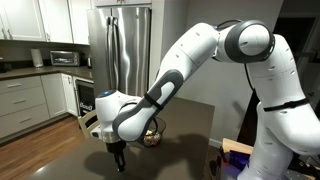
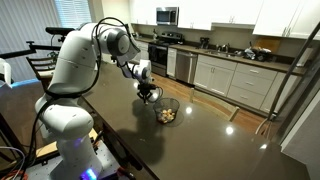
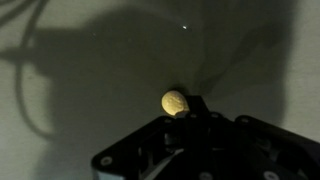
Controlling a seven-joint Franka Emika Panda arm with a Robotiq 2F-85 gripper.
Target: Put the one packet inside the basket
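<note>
In the wrist view a small pale-yellow packet [image 3: 174, 102] lies on the table below the tips of my gripper [image 3: 187, 101], which looks shut above the dark tabletop. In both exterior views the gripper [image 1: 118, 157] [image 2: 148, 93] points down, just above the table. The packet itself is too small to make out there. The dark wire-mesh basket [image 2: 177, 104] stands on the table just beside the gripper. It also shows behind my arm [image 1: 153, 137], partly hidden. The basket is out of the wrist view.
A mixed heap of packets [image 2: 167, 116] lies in the basket. The dark table [image 2: 210, 140] stretches wide around it. A steel fridge [image 1: 120, 45] and kitchen cabinets [image 1: 22, 100] stand beyond the table. The robot's base [image 2: 90, 168] is at the table's edge.
</note>
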